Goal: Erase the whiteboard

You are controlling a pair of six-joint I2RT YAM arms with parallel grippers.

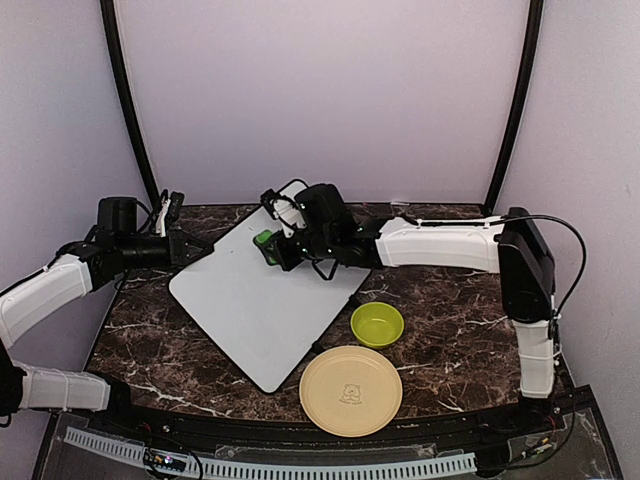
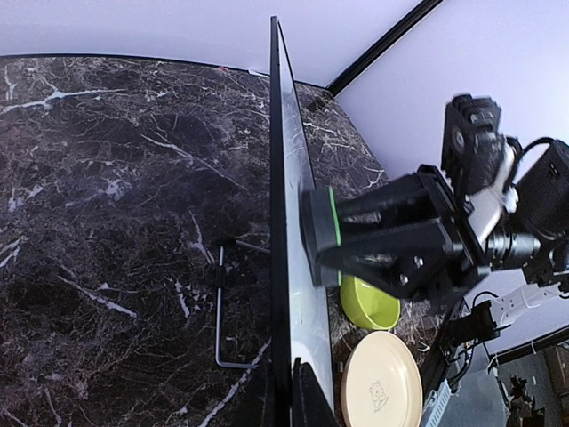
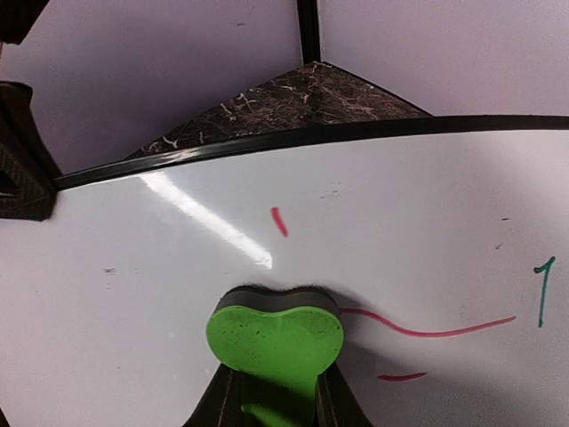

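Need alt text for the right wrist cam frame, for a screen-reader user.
The right gripper holds a green heart-shaped eraser against the whiteboard, next to a wavy red marker line. A short red dash sits above the eraser and a teal stroke near the right edge, with the dark marble table beyond the board's rim.

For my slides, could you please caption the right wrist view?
Right gripper holds green eraser against whiteboard, beside a red line and teal mark.
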